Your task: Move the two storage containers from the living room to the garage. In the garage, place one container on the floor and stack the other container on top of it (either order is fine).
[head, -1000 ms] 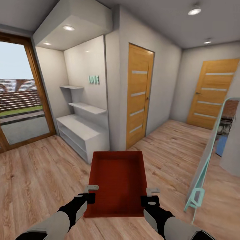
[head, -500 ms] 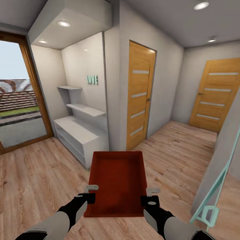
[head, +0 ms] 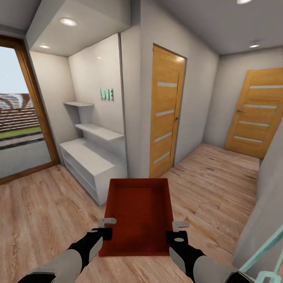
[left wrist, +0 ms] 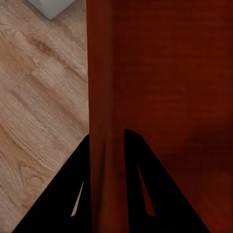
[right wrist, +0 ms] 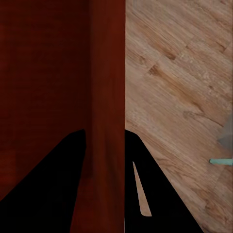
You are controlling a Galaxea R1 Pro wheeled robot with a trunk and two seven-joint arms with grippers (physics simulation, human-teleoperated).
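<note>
An orange-red rectangular open-top plastic storage container (head: 138, 216) is carried between the two pincers above a light wood-plank floor (head: 47, 212). The left pincer (head: 107, 227) is closed on the container's left wall, one finger inside and one outside; the right pincer (head: 179, 231) is clamped likewise on the right wall. The container's long axis runs forward, away from both pincers, which are equally near. Ahead stand a white shelving unit (head: 92, 157) and two light-wood doors (head: 167, 110), through one of which passage is presumably required.
</note>
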